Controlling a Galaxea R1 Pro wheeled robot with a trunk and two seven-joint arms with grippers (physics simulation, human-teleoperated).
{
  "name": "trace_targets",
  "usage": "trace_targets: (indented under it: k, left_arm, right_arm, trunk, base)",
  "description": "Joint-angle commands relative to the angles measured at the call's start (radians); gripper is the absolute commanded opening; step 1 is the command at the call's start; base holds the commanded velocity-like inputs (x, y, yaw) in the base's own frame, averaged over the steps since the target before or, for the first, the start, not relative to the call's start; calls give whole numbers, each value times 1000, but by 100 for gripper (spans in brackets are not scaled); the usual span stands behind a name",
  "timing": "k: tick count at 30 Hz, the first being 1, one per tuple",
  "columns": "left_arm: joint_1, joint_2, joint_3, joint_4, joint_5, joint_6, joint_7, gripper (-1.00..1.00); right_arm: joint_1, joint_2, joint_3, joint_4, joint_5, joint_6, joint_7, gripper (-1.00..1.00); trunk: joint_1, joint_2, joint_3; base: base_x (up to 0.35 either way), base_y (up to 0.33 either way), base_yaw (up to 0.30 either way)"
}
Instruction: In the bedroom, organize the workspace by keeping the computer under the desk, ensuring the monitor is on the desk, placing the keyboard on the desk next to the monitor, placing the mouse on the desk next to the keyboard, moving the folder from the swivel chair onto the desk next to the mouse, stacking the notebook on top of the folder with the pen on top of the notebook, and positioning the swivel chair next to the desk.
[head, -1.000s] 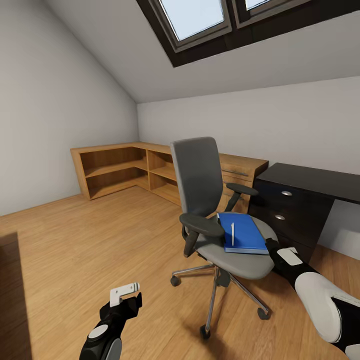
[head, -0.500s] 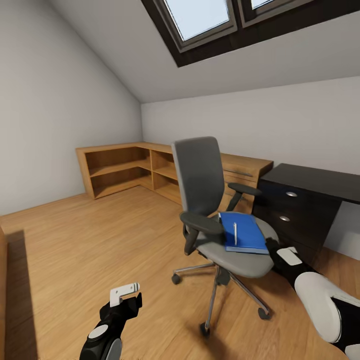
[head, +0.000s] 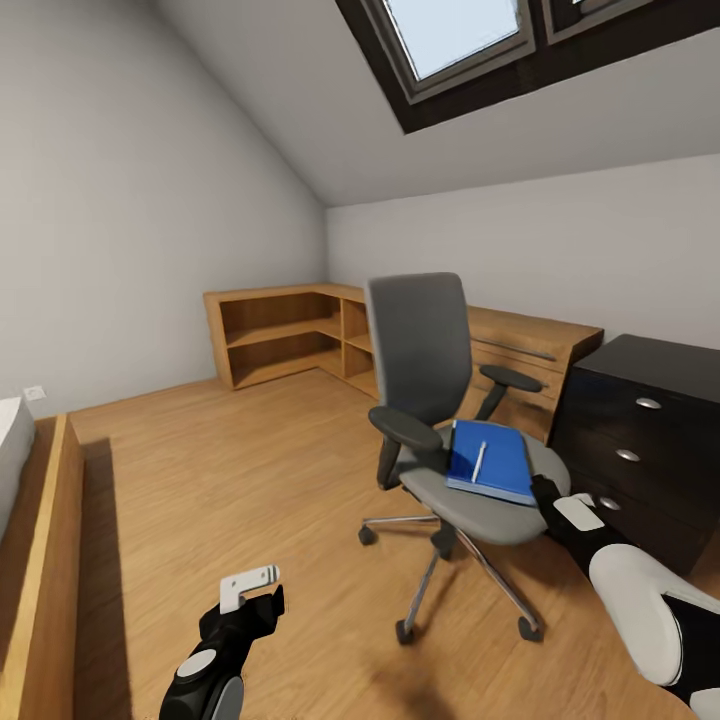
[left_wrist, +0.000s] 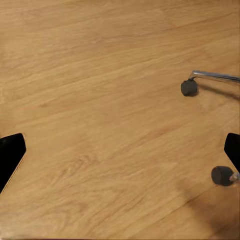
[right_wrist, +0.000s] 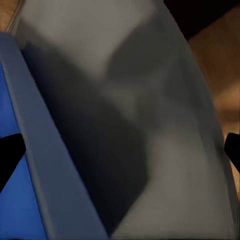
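So this looks like the folder step to me: the swivel chair (head: 440, 420) sits out on the wood floor with the blue folder (head: 490, 462) lying flat on its seat, and a thin white pen (head: 479, 461) resting on top of the folder. The black surface with drawers, the desk (head: 640, 440), is just beside the chair on the far side, so the drop-off spot is close. The right hand (head: 575, 510) is down at the seat's edge right by the folder's near corner; in the right wrist view (right_wrist: 120, 150) the fingertips show at the frame edges well apart, so it's open with nothing in it, looking across the grey seat with the folder's blue edge (right_wrist: 30, 150) off to one side. The left hand (head: 248, 588) hangs low over bare floor, also spread open and empty; its wrist view catches a couple of the chair's castors (left_wrist: 188, 88). My guess for the next move: slide the right hand in so one finger goes under the folder edge and pinch it, keeping it level since that pen will likely roll off if it tilts. The chair is on castors too, so a push could just shove it away. No monitor, keyboard or mouse in sight from here.
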Motion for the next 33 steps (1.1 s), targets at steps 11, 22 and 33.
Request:
trace_targets:
  k: [11, 22, 33]
  left_arm:
    - [-1, 0, -2, 0, 10, 2, 10, 100]
    - [-1, 0, -19, 20, 10, 2, 10, 100]
    - [-1, 0, -19, 20, 9, 2, 11, 100]
  right_arm:
    - [0, 1, 2, -24, -22, 3, -2, 100]
    - [0, 3, 2, -60, -21, 3, -3, 100]
    - [0, 7, 4, -54, -23, 3, -2, 100]
  trunk:
    - [0, 0, -1]
    - [0, 0, -4]
    - [0, 0, -5]
  base:
    - [0, 0, 42]
    - [-1, 0, 0]
    - [-276, 0, 0]
